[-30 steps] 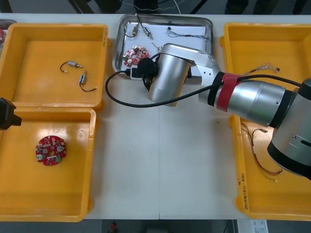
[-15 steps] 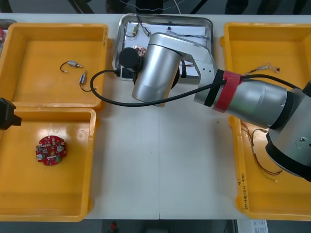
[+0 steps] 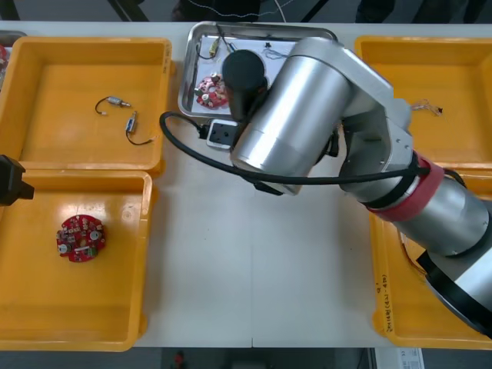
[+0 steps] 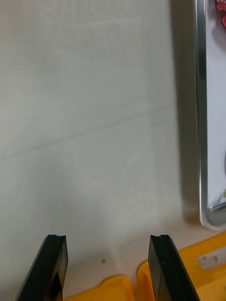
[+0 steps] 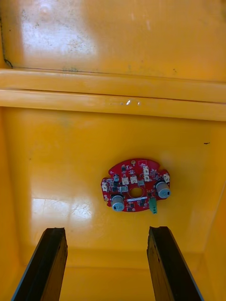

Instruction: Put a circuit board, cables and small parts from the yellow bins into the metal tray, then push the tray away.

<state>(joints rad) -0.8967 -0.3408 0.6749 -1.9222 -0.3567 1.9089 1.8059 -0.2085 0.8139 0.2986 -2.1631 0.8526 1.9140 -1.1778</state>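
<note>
I find the right gripper [image 4: 107, 240] spread over table [image 4: 94, 117]; tray [image 3: 261, 27] at twelve o'clock. Left gripper [image 5: 106, 233] spread above board [image 5: 135, 185].

Right arm [image 3: 307, 115] is covering the near right part of the metal tray [image 3: 187, 84] and the left walls of the right-hand yellow bins [image 3: 453, 54]. Front view's left edge is cutting off the left arm [image 3: 11, 181]. Thin cables [image 3: 270, 51] at the tray's far side are reading too small to tell by colour. In the right wrist view, the picture's edge is cropping the tray's circuit board [image 4: 221, 5] to a sliver.
</note>
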